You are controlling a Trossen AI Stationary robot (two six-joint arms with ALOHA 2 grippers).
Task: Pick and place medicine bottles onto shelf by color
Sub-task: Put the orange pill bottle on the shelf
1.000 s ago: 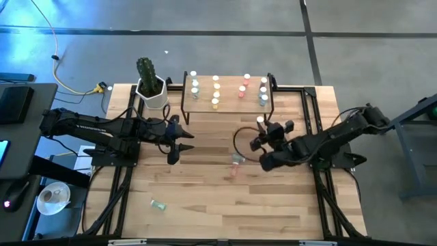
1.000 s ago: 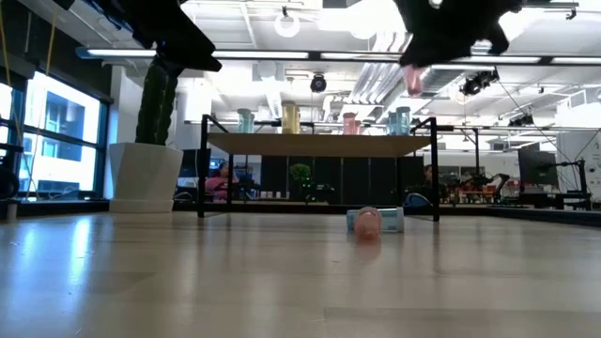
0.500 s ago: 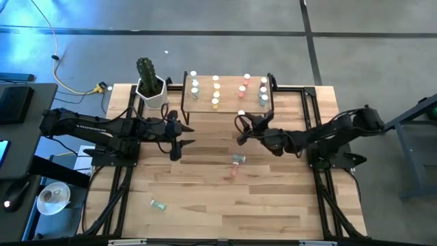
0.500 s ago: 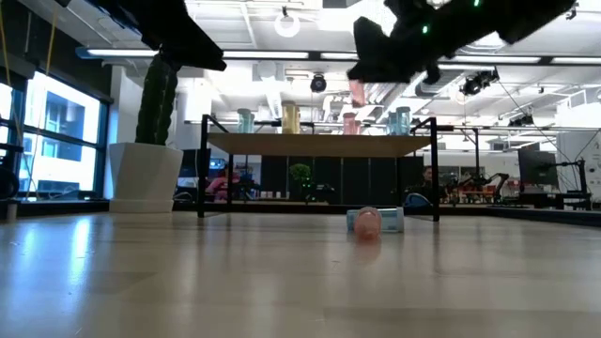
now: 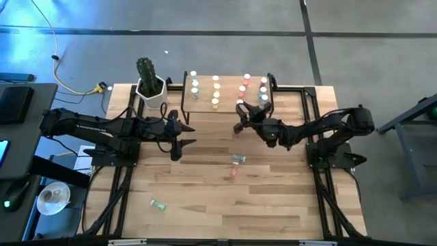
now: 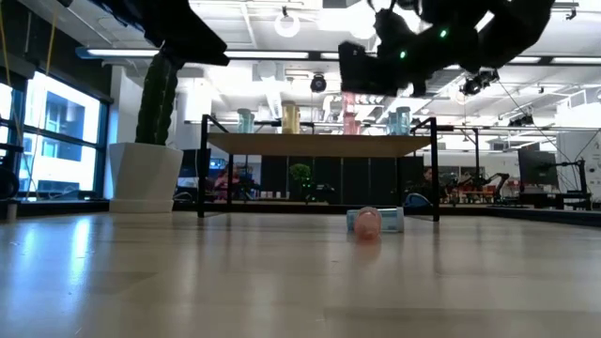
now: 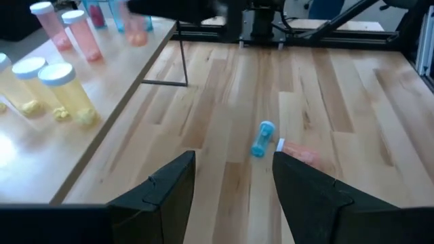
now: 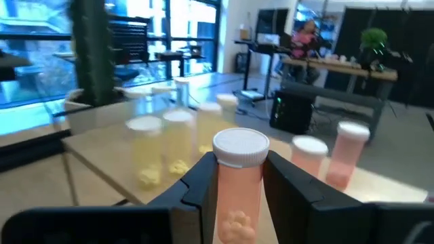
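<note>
My right gripper (image 5: 242, 115) is shut on a pink bottle with a white cap (image 8: 237, 186), just in front of the light-wood shelf (image 5: 229, 89). Pale bluish, yellow and pink bottles stand on the shelf in rows. A teal bottle (image 5: 237, 158) and a pink bottle (image 5: 233, 171) lie on their sides at the table's middle. A green one (image 5: 158, 204) lies near the front left. My left gripper (image 5: 176, 145) is open and empty, left of the middle. My right gripper pinches the pink bottle's body (image 8: 236, 177) just under the white cap, one finger (image 8: 201, 184) on each side. The fingers come about level from the table's right and near side, toward the shelf. The bottle stands upright, cap up, lifted clear above the shelf's front edge.
A white pot with a cactus (image 5: 151, 92) stands left of the shelf. The shelf's thin black legs (image 5: 184, 109) stand at its corners. Black rails run along the table's left and right sides. Bare wood lies in front of the shelf.
My right gripper has gone toward the table's far edge and left, up to the shelf's front, carrying the pink bottle upright and clear of the table. The bottles on the table have kept still.
</note>
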